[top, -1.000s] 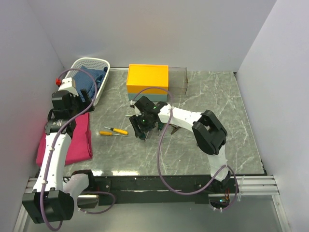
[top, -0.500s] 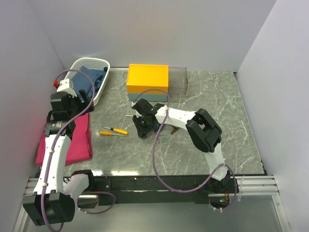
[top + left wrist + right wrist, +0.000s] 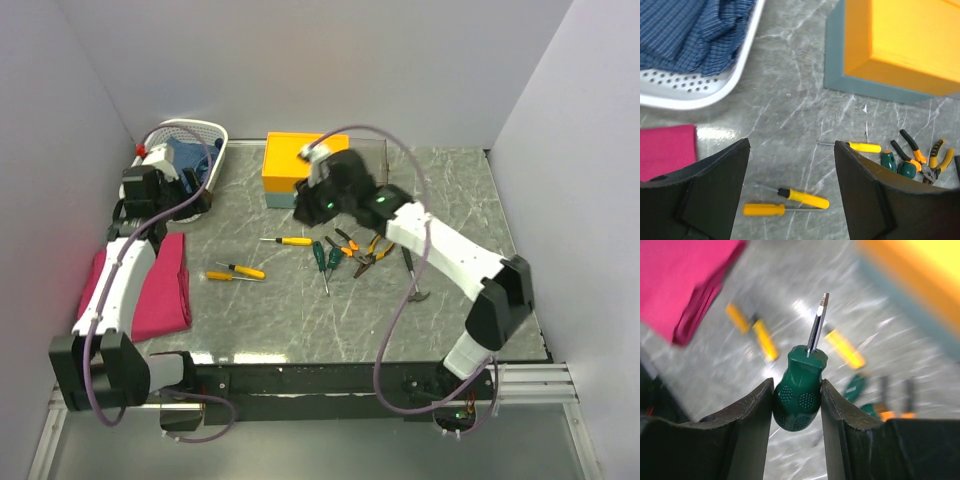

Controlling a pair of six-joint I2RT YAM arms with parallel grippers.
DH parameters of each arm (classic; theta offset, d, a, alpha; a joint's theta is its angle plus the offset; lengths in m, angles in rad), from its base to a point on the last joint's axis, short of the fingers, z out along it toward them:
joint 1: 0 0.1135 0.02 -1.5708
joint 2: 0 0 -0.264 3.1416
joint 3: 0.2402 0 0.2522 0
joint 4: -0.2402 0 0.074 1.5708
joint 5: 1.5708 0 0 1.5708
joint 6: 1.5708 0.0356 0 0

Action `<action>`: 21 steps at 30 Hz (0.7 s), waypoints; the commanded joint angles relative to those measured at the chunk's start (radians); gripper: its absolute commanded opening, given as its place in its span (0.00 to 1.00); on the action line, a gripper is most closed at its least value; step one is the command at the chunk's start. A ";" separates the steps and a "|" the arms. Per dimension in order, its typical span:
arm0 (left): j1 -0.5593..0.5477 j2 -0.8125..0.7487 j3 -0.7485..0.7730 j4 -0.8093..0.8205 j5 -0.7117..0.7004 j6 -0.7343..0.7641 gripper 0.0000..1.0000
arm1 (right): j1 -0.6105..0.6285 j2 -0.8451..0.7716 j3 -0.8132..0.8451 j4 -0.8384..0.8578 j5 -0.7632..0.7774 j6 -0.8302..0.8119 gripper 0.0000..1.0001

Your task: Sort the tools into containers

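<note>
Two grippers, and only one has anything in it. The right gripper (image 3: 796, 390) is clamped on a green-handled screwdriver (image 3: 799, 402). The fat handle is squeezed between both fingers and the metal blade pokes straight out past the tips. From the top camera that gripper sits up off the table (image 3: 480, 220), over the near side of the yellow-orange box (image 3: 285, 160), which is at the far edge a bit left of middle.

The left gripper (image 3: 791, 165) has its fingers spread wide with nothing between them. It's above the far left corner, just beside the white perforated basket (image 3: 215, 135), which has a blue checked cloth (image 3: 185, 160) in it.

Everything else is lying flat on the marble:
- a pair of yellow-handled screwdrivers (image 3: 235, 272), side by side near the left edge, just right of the folded pink cloth (image 3: 150, 290)
- one more yellow screwdriver (image 3: 290, 240) alone, closer to the middle
- two green screwdrivers (image 3: 326, 257) just right of it, close together
- orange and yellow pliers (image 3: 360, 247), bunched up against the green ones
- the black-handled hammer (image 3: 412, 275), at the right end of the group and nearer the front edge

The whole cluster lies on the near side of the box, below the right gripper and well apart from it. I can't see any tools in the basket, and the box interior isn't visible.
</note>
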 commanded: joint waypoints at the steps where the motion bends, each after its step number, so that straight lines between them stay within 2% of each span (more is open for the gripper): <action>1: -0.039 0.083 0.089 0.070 0.055 0.043 0.74 | -0.115 -0.029 0.013 0.074 0.021 -0.073 0.00; 6: -0.044 0.200 0.180 0.055 0.062 0.088 0.73 | -0.275 0.050 0.099 0.085 0.018 -0.087 0.00; 9: -0.044 0.218 0.186 0.076 0.052 0.130 0.73 | -0.355 0.130 0.173 0.083 -0.005 -0.094 0.00; 13: -0.045 0.220 0.181 0.105 0.063 0.176 0.73 | -0.423 0.244 0.312 0.075 -0.026 -0.099 0.00; 21: -0.045 0.217 0.149 0.078 0.123 0.225 0.73 | -0.461 0.443 0.526 0.019 -0.022 -0.177 0.00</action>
